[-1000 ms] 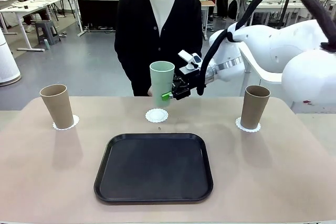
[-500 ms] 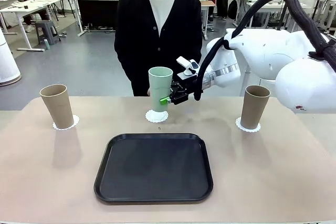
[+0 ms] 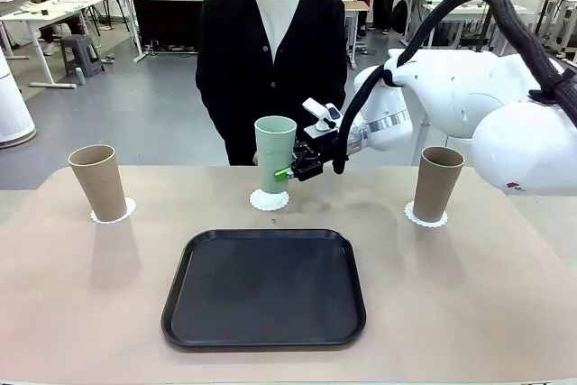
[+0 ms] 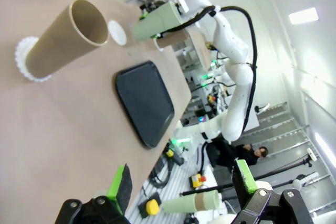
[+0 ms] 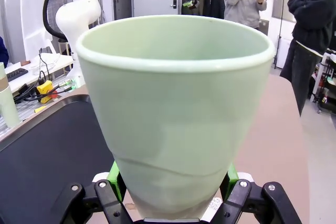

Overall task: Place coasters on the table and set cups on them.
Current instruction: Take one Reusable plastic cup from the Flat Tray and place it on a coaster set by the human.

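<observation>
— Front view first: mint cup (image 3: 274, 152) clamped low on its side by the right gripper (image 3: 290, 169), dead centre of the frame, base at or just above the middle coaster (image 3: 270, 199). Can't call contact from here.
— Best kept plumb, eased straight down, let go only once settled on the lace. Tan cups (image 3: 99, 183) and (image 3: 436, 184) already parked on their own coasters, left and right of frame. Tray (image 3: 264, 288) lower centre, table (image 3: 505, 313) under all of it.
— Against a second ago?
— Lower and nearer the disc; then hanging well above it, coaster fully exposed. Since half a second ago, barely a shift.
— Left wrist view?
— Left gripper (image 4: 184, 187) spread wide, nothing between the pads, bottom of frame. Tan cup (image 4: 63, 38) on its coaster upper left, mint one (image 4: 157, 21) top centre, looks a shade off the table.
— Right wrist view?
— Mint cup (image 5: 176, 114) looming large, green pads (image 5: 116, 177) pinching near the base. Slight dent in the wall: gentle squeeze advised.
</observation>
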